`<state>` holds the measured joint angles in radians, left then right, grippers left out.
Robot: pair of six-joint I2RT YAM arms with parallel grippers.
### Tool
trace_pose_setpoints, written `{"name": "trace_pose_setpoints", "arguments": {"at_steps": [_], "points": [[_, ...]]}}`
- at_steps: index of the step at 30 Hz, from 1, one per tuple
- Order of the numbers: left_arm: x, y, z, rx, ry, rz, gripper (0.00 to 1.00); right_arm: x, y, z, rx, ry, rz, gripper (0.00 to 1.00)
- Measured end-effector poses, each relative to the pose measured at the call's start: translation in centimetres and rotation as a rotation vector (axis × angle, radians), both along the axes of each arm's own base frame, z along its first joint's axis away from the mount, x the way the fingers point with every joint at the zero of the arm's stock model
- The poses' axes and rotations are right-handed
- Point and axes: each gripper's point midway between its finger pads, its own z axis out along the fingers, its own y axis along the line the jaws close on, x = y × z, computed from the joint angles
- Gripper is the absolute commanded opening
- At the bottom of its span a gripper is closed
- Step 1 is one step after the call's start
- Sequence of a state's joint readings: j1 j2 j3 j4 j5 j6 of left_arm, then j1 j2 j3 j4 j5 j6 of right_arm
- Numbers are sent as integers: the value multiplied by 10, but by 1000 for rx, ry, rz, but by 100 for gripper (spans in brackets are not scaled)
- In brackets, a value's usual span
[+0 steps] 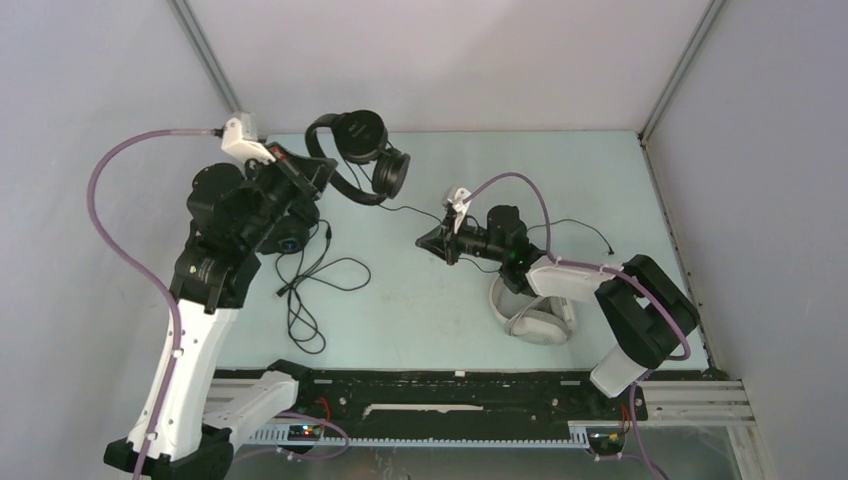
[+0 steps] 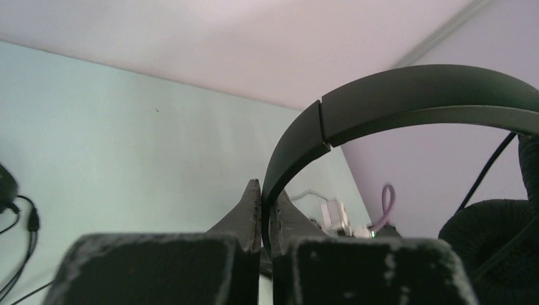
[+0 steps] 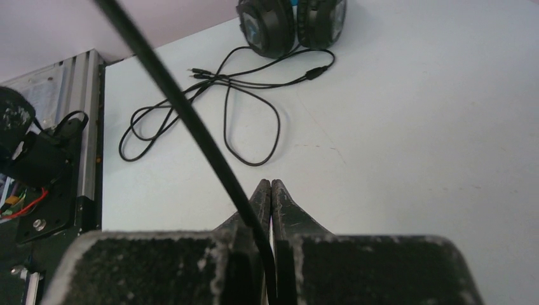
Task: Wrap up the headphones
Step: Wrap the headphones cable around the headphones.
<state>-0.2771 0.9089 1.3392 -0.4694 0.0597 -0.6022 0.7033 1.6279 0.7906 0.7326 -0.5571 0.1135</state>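
My left gripper (image 1: 320, 172) is shut on the headband (image 2: 413, 101) of the small thin black headphones (image 1: 362, 150), holding them up at the back left; one ear pad (image 2: 489, 229) hangs at the right. Their thin black cable (image 1: 410, 210) runs to my right gripper (image 1: 438, 243), which is shut on it at mid table. In the right wrist view the cable (image 3: 184, 114) slants down between the closed fingers (image 3: 283, 206). The bulky black headphones (image 1: 290, 238) lie under my left arm, their cable (image 1: 320, 290) loose. The white headphones (image 1: 535, 322) lie beneath my right arm.
The bulky headset (image 3: 292, 22) and its looped cable (image 3: 235, 108) lie on the pale green table (image 1: 430, 320). A black rail (image 1: 450, 385) with wiring runs along the near edge. Grey walls close in the back and both sides.
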Motion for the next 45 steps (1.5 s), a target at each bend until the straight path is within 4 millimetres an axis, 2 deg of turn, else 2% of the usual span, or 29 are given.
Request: {"name": "trace_pose_setpoints", "arguments": {"at_steps": [3, 6, 8, 10, 12, 14, 18, 21, 30, 34, 38, 42, 45], "points": [[-2, -18, -12, 32, 33, -110, 0, 13, -13, 3, 10, 33, -44, 0], [-7, -27, -36, 127, 84, -200, 0, 31, -25, 6, -6, 90, -97, 0], [-10, -22, -57, 210, 136, -207, 0, 42, -28, 14, -30, 137, -127, 0], [-12, -12, -75, 286, 179, -186, 0, 44, -30, 24, -32, 156, -138, 0], [-15, -6, -85, 333, 195, -176, 0, 44, -35, 29, -34, 175, -151, 0], [-20, -4, -87, 365, 187, -191, 0, 49, -44, 29, -40, 203, -176, 0], [-29, -7, -81, 411, 127, -242, 0, 65, -66, 27, -60, 270, -235, 0], [-29, -2, -82, 473, 104, -243, 0, 71, -71, 34, -63, 276, -246, 0], [-27, 0, -120, 673, 106, -329, 0, 49, -63, 55, -98, 354, -138, 0], [-26, -7, -134, 793, 96, -362, 0, 30, -43, 84, -125, 377, -36, 0], [-25, -13, -158, 958, 111, -395, 0, 2, -25, 103, -147, 441, 77, 0], [-18, -11, -180, 1100, 156, -384, 0, -14, -27, 107, -161, 547, 127, 0], [-14, -3, -186, 1171, 178, -346, 0, -28, -28, 110, -161, 626, 166, 0]]}}
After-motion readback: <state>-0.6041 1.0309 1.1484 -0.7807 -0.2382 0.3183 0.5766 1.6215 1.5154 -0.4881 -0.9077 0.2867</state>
